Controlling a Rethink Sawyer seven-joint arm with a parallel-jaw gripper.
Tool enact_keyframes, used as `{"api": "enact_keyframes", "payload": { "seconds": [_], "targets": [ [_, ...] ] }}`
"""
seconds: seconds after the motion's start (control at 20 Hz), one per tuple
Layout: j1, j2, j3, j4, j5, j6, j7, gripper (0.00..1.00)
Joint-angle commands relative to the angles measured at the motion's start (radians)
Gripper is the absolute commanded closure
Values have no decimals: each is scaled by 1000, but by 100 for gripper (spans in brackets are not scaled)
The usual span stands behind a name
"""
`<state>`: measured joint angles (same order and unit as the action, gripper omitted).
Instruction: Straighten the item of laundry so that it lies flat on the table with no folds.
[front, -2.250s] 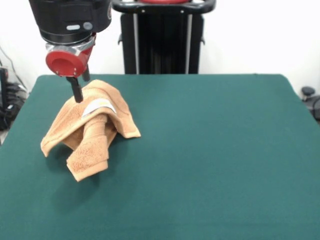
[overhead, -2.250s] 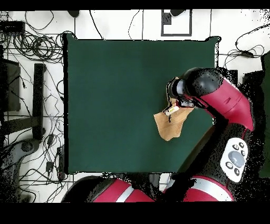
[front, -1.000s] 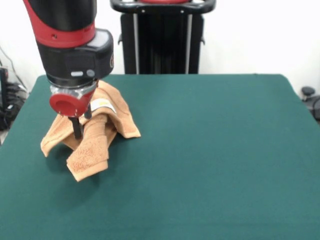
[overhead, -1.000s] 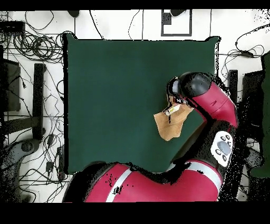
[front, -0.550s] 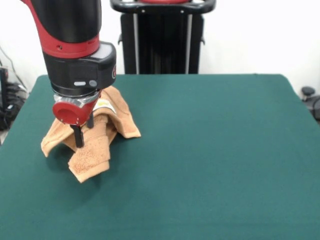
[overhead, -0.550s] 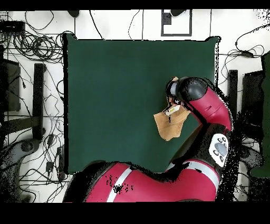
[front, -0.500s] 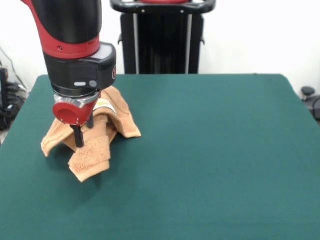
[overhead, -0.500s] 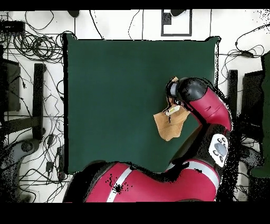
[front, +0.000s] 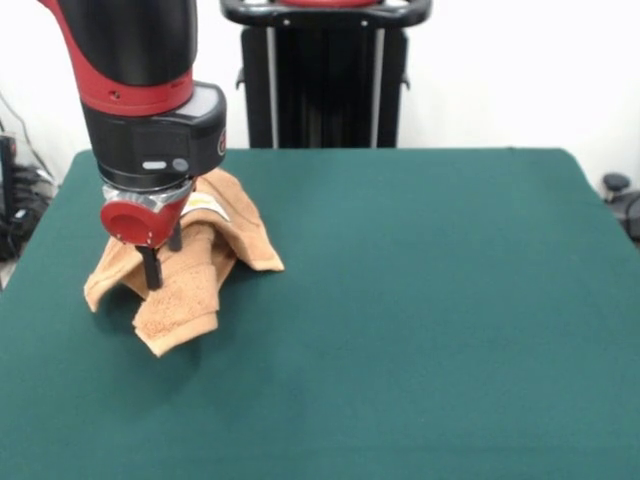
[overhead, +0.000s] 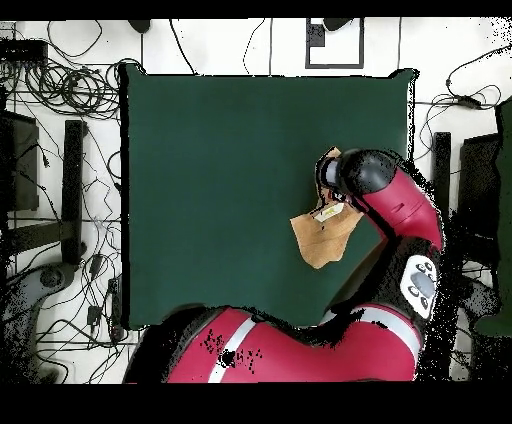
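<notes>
While the towel (front: 190, 262) sits bunched at the left side of the table (front: 420, 300) in the front view, we see it heaped into a crumpled mound with several folds, one thick fold hanging toward the near edge and another corner spreading to the right. Above it our red and black arm (front: 140, 70) comes down, and the claw (front: 163, 262) has its 2 dark fingers (front: 152, 268) hovering over the mound, wide open. Just right of the claw, a small white label (front: 203, 205) shows on the upper fold. Across the rest of the table we see only green cloth. From overhead, the towel (overhead: 322, 238) lies near the table's (overhead: 220, 180) right edge, partly under the arm (overhead: 385, 195).
</notes>
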<state>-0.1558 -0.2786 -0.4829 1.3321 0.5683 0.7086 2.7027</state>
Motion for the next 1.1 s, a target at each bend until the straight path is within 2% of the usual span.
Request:
{"api": "enact_keyframes", "payload": {
  "seconds": [0.05,0.35,1.1],
  "targets": [
    [-13,-1,150,74,-35,98,24,0],
    [-15,8,130,2,-73,230,27,0],
    [-26,14,139,-8,-51,198,26,0]
  ]
}}
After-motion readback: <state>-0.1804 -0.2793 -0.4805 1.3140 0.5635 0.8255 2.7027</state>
